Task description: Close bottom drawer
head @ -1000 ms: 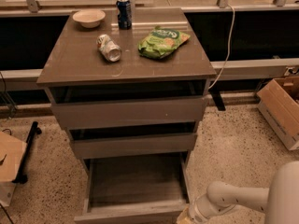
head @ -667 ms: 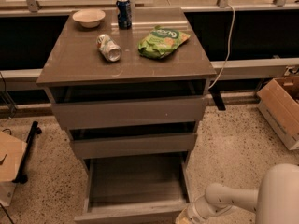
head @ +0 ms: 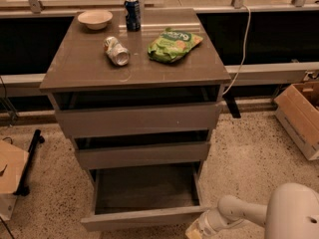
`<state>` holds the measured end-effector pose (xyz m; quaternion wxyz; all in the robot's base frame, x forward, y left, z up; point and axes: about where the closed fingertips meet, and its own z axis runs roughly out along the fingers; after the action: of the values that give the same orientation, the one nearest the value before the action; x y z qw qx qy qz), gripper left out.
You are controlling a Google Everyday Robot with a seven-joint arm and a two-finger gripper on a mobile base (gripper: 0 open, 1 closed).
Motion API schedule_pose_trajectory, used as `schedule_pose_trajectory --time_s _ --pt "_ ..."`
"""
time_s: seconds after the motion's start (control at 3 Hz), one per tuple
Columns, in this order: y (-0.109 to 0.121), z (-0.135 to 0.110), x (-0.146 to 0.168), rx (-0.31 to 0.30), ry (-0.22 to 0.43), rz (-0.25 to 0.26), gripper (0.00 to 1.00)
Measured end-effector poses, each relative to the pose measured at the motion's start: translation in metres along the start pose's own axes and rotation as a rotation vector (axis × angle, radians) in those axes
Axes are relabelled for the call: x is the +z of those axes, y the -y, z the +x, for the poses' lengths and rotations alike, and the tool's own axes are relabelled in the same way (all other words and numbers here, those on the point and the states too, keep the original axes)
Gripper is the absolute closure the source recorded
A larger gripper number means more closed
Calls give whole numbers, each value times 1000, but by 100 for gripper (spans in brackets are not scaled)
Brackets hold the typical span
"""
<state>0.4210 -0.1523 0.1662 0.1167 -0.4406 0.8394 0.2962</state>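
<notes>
The bottom drawer (head: 144, 217) of the grey-brown cabinet is pulled far out, showing its plain grey floor. Its flat front runs along the bottom of the view. My gripper (head: 198, 230) reaches in from the lower right on a white arm. It sits at the right end of the drawer front, close to the front right corner. Its tip is partly cut off by the lower edge of the view. The two drawers above (head: 139, 119) stand slightly ajar.
On the cabinet top (head: 79, 68) are a bowl (head: 94, 19), an upright blue can (head: 132, 14), a can lying on its side (head: 116, 51) and a green snack bag (head: 172, 45). A cardboard box (head: 301, 116) stands on the floor at right, another (head: 10, 166) at left.
My arm has shifted slightly at the drawer's front right corner. The drawer stands slightly less far out than before.
</notes>
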Motion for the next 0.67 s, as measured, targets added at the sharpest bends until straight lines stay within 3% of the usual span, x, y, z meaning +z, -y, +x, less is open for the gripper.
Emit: schedule_pose_trajectory --time_s 0.67 --pt "5 -1 1 22 17 22 100"
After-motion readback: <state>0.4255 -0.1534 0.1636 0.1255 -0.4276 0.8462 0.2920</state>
